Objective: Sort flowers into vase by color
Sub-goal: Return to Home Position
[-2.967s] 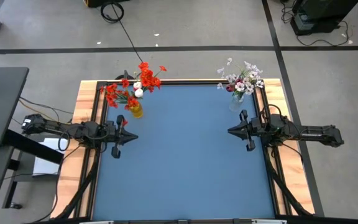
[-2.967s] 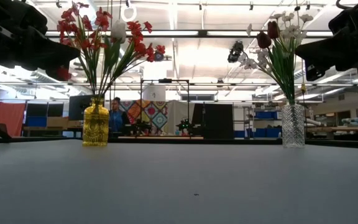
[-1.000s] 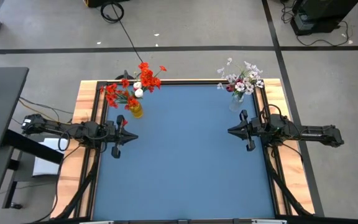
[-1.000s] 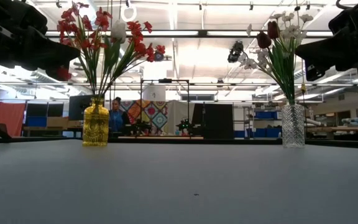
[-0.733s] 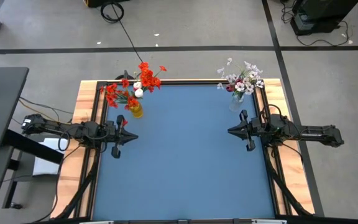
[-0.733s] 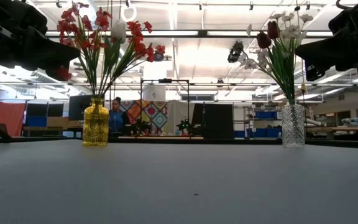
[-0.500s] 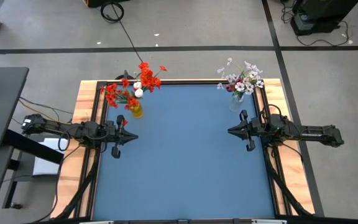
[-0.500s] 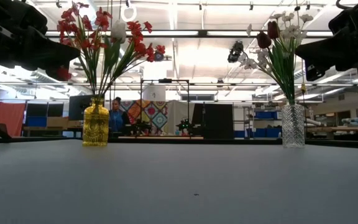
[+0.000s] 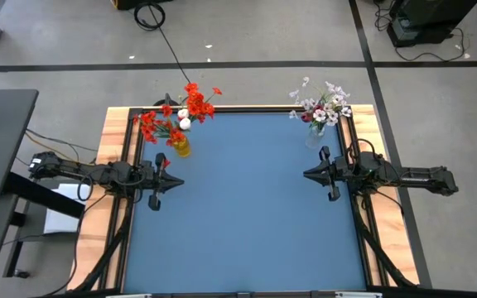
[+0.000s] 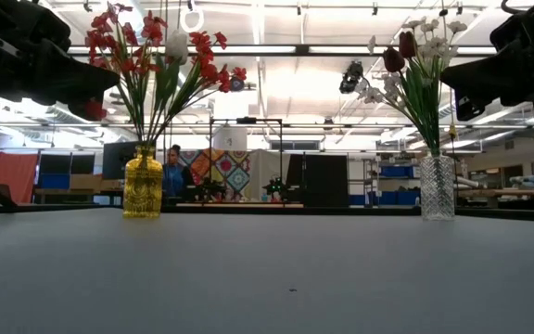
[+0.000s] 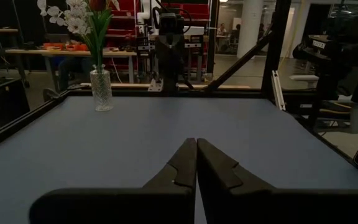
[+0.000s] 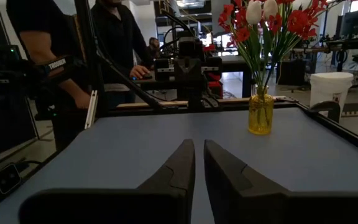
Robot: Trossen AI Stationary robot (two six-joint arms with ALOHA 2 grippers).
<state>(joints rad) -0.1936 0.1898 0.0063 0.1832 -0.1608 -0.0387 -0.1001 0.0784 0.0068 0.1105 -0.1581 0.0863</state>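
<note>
Flowers [image 9: 190, 103] in red stand in the amber glass vase [image 9: 180, 147] at my blue surface's [image 9: 238, 215] far-left corner, white-pink flowers [image 9: 321, 106] in the clear glass vase [image 9: 313, 137] far-right (both upright). Left jaws, right jaws: closed, empty.

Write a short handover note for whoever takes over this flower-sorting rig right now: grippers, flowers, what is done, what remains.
Left gripper: shut, empty, at the left edge of the table.
Right gripper: fingers almost together, empty, at the right edge.
Red flowers stand in the yellow vase, far left corner; white and pale flowers in the clear vase, far right corner.
Done: every flower in view stands in a vase.
Left: perhaps check the white bud among the reds and the dark red blooms in the clear vase.
</note>
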